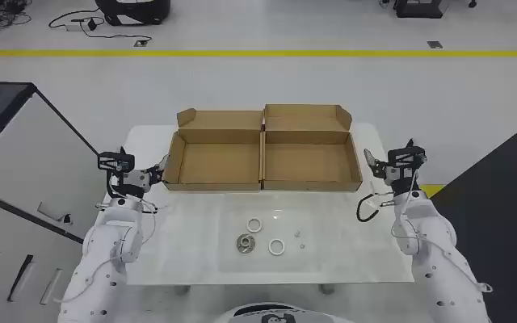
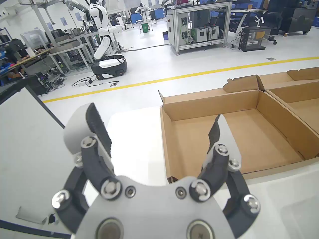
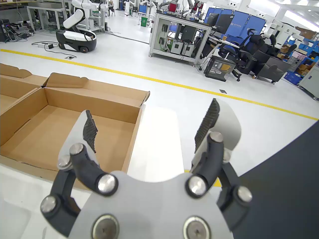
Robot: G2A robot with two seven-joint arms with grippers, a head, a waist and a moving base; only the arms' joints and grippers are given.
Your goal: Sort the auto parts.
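Two white rings (image 1: 254, 224) (image 1: 277, 246), a grey metal disc part (image 1: 245, 242) and a few tiny pieces (image 1: 300, 237) lie on the white table (image 1: 194, 242) near its front middle. Behind them stand two open cardboard boxes, the left box (image 1: 216, 161) and the right box (image 1: 310, 158), both with bare floors. My left gripper (image 1: 161, 166) (image 2: 154, 123) hovers open at the left box's outer front corner. My right gripper (image 1: 371, 161) (image 3: 152, 123) hovers open just beyond the right box's outer wall. Neither holds anything.
The boxes' lids (image 1: 307, 118) fold back toward the table's far edge. A dark panel (image 1: 485, 202) lies off the table's right side, and a white slanted board (image 1: 32, 145) off its left. Bare table stretches between the parts and the boxes.
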